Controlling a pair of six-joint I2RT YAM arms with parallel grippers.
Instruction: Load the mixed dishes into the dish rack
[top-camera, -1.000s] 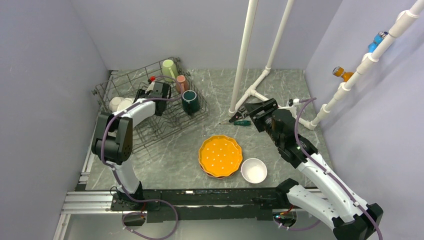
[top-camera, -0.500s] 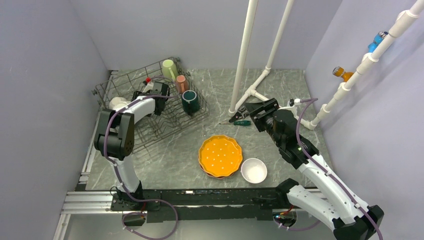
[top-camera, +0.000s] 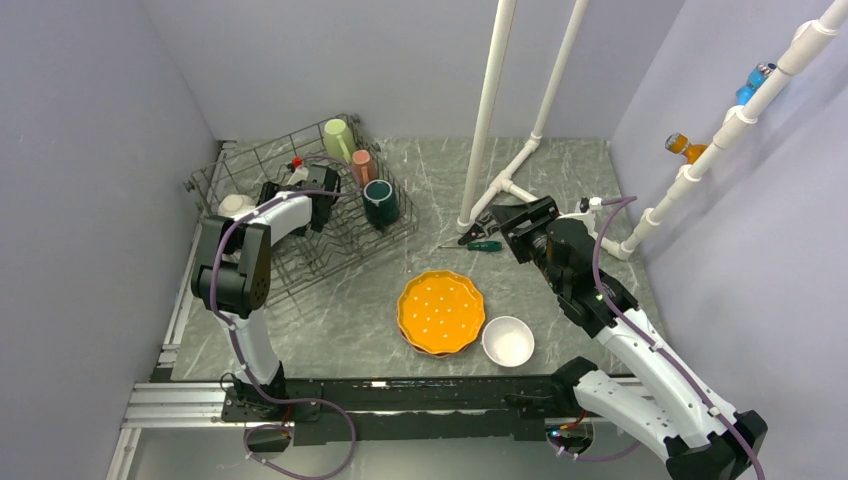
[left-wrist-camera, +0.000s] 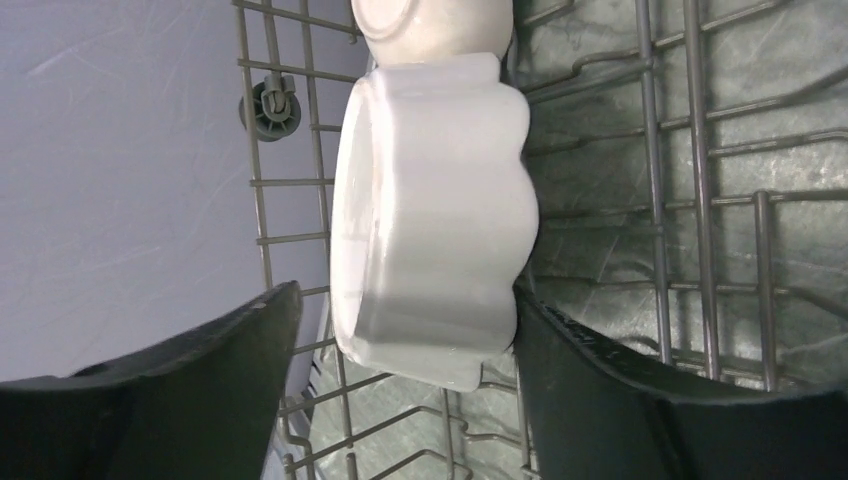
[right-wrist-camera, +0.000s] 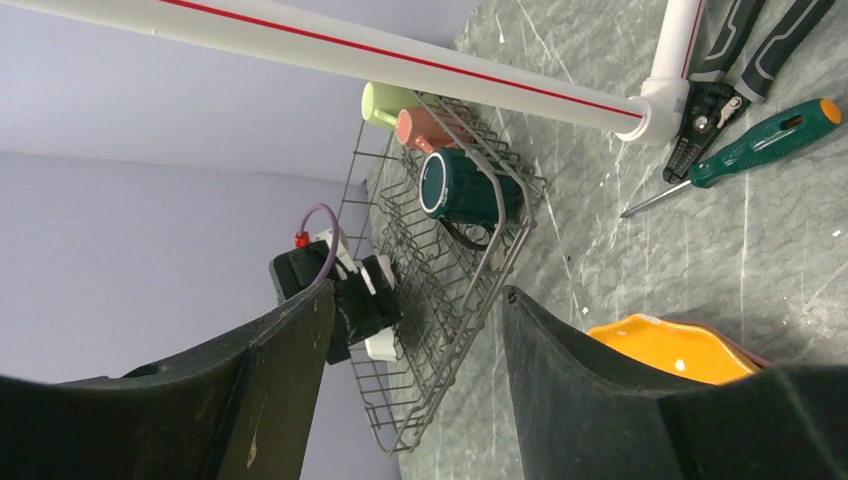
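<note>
Here, the scalloped bowl (left-wrist-camera: 430, 200) stands on edge between the spread fingers of your left hand (left-wrist-camera: 405, 300); withdraw straight back.

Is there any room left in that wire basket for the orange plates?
Yes, probably. The near rows of the dish rack, between the teal mug and the left arm, look bare. Crowded: the mugs lined along one end, and the scalloped bowl at the left claw.
</note>
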